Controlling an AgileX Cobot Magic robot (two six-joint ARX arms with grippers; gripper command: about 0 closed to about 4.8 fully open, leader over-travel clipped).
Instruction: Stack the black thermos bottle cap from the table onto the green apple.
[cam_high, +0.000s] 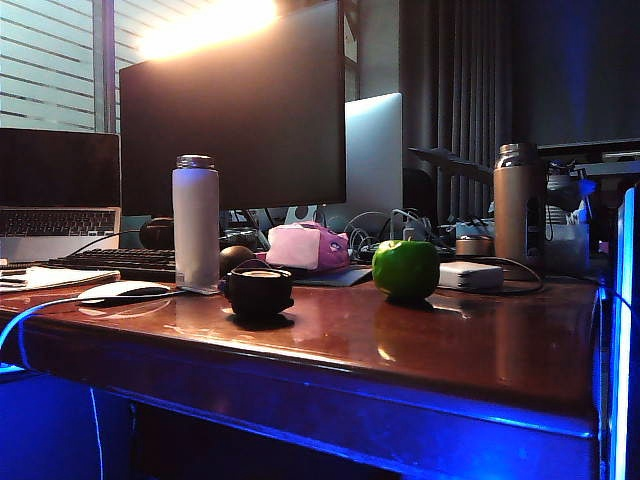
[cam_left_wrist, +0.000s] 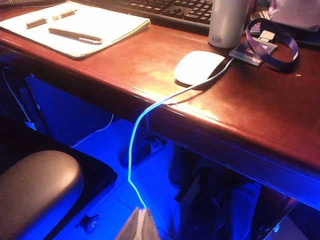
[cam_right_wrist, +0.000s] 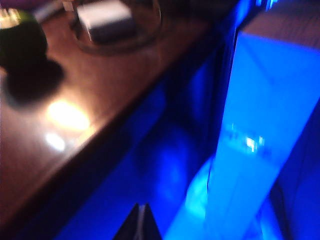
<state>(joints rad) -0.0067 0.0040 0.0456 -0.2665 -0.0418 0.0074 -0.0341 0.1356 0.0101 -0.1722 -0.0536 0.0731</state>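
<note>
While both arms are held above table (cam_high: 480, 340) height, no step has begun; first comes a reach for the black thermos bottle cap (cam_high: 259, 291): squat, matte, at nine o'clock of the glossy green apple (cam_high: 406, 270). Left gripper (cam_left_wrist: 138, 223) and right gripper (cam_right_wrist: 140, 222): tips pressed together, empty.

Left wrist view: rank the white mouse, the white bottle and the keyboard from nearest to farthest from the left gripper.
The left gripper is held shut above table height.
1. White mouse, just in from the table's front edge, with its cable trailing over it.
2. White bottle, standing behind the mouse.
3. Keyboard, farthest, along the back, beside the bottle.
</note>
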